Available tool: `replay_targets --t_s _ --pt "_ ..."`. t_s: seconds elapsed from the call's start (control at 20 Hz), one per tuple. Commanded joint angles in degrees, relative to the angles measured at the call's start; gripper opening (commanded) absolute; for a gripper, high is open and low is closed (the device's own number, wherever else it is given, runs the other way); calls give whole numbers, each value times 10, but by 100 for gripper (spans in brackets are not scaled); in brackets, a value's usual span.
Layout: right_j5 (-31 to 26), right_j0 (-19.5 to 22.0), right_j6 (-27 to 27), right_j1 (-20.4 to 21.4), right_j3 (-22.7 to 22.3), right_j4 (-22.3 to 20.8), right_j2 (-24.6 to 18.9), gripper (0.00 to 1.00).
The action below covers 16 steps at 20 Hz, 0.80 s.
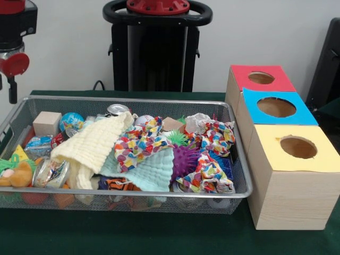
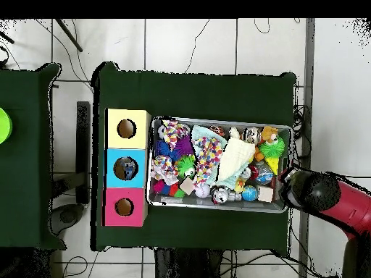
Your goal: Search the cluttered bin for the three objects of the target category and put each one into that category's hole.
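Observation:
A wire mesh bin [image 1: 133,194] holds a heap of clutter. On top lie a yellow cloth [image 1: 93,146], a pale green cloth [image 1: 154,171] and three bright patterned cloths [image 1: 139,141] [image 1: 212,171]. Among them show a purple spiky ball [image 1: 184,159], a green spiky toy [image 1: 177,138], a wooden block [image 1: 47,123], a globe ball [image 1: 71,121] and a can [image 1: 117,109]. Three boxes with holes stand beside the bin: red [image 1: 263,78], blue [image 1: 276,108], yellow [image 1: 297,147]. My gripper [image 1: 11,87] hangs outside the bin's end by the block, above the table; in the overhead view the gripper [image 2: 291,179] is at the bin's [image 2: 217,206] right edge.
An orange plush toy [image 1: 18,175] and a tiger-striped item [image 1: 114,184] lie low in the bin. In the overhead view something pale shows inside the blue box's hole [image 2: 128,169]. A second green table [image 2: 22,152] stands at the left. Cables run over the floor.

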<state>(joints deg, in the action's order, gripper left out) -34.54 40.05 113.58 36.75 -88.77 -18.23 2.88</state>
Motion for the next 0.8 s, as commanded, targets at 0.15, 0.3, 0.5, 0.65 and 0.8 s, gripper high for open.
replay_targets --t_s 0.15,0.3,0.5,0.65,0.8 --pt "34 4 -20 -33 -9 -8 -68 100" --pt "53 4 -10 -39 -18 -9 -68 100" --pt "66 7 -9 -49 -17 -8 -71 100" --pt "75 10 -10 -62 -12 -7 -76 100" --pt "84 11 -10 -75 -6 -6 -80 100"
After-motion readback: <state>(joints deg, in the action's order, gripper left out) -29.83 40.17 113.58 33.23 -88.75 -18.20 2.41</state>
